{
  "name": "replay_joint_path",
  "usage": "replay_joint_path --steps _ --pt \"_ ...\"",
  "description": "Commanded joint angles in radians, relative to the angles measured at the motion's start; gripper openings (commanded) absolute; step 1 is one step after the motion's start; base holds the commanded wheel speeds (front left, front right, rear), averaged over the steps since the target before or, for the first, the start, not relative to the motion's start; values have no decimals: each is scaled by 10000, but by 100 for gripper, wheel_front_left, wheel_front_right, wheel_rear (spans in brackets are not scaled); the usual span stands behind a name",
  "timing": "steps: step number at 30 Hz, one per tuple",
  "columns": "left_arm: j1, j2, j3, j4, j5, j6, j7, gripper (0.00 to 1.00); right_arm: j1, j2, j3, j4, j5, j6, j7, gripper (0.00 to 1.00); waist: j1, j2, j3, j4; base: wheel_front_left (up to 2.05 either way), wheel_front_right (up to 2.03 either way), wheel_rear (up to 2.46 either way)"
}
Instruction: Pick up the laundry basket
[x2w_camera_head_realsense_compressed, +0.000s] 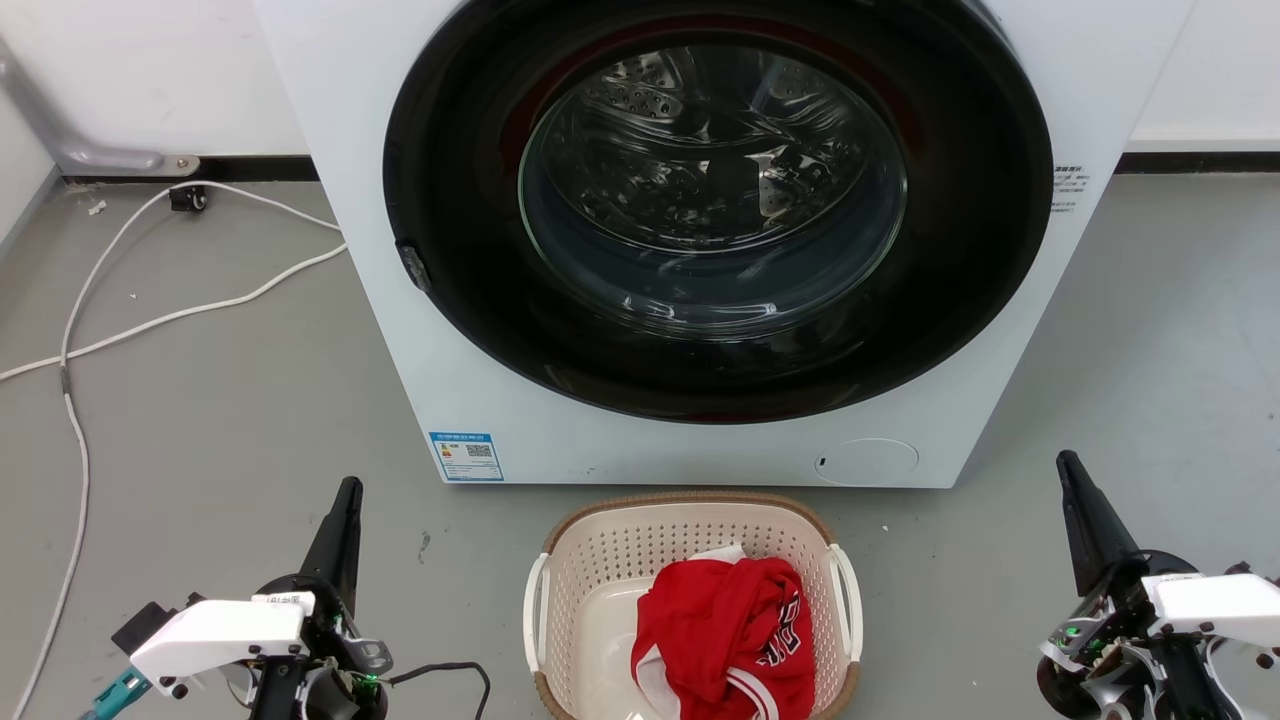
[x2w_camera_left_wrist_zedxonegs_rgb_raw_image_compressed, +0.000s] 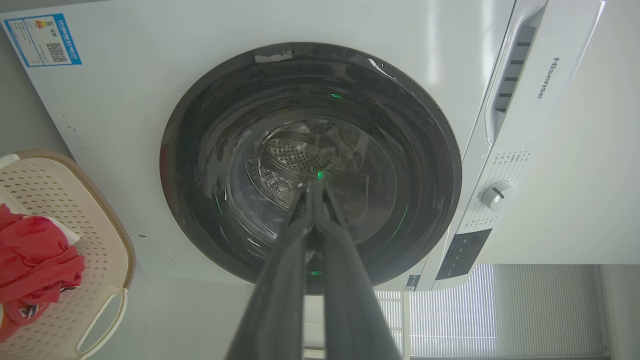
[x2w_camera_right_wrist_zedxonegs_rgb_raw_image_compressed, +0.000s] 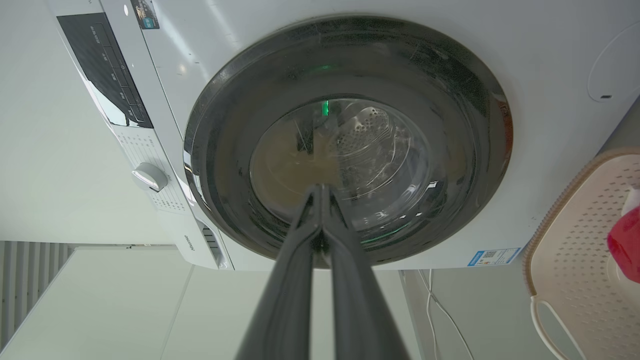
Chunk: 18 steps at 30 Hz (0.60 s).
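Grey floor (x2w_camera_head_realsense_compressed: 200, 420) runs back to a white wall (x2w_camera_head_realsense_compressed: 150, 80) with a dark skirting, and a white cable (x2w_camera_head_realsense_compressed: 150, 322) trails along the left in the head view. A white washing machine (x2w_camera_head_realsense_compressed: 400, 300) with a dark round door (x2w_camera_head_realsense_compressed: 470, 330) stands ahead. The laundry basket (x2w_camera_head_realsense_compressed: 690, 505) sits upright on the floor just in front of it, mouth up, one long side towards the machine. Its loop handles (x2w_camera_head_realsense_compressed: 537, 610) face left and right. The picture cuts off its near side, but its long axis runs left to right. A red garment (x2w_camera_head_realsense_compressed: 725, 620) lies inside. The left gripper (x2w_camera_head_realsense_compressed: 349, 488) and right gripper (x2w_camera_head_realsense_compressed: 1066, 460) are well apart from it on either side.

In the left wrist view, the left gripper (x2w_camera_left_wrist_zedxonegs_rgb_raw_image_compressed: 312, 186) has its fingers pressed together, aimed at the door. The basket (x2w_camera_left_wrist_zedxonegs_rgb_raw_image_compressed: 100, 235) is at the edge.

In the right wrist view, the right gripper (x2w_camera_right_wrist_zedxonegs_rgb_raw_image_compressed: 320, 189) also has its fingers together, with the basket (x2w_camera_right_wrist_zedxonegs_rgb_raw_image_compressed: 565, 250) at the side.
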Motion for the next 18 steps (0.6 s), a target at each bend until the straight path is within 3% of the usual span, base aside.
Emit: replay_joint_path --steps 1,18 --pt "-109 -9 26 13 38 -32 28 0 -132 43 -14 10 -3 4 18 0 0 -1 0 0 0 0 0" --pt "-112 -23 46 14 46 -33 30 0 -133 48 -23 10 -15 4 29 0 0 -1 0 0 0 0 0"
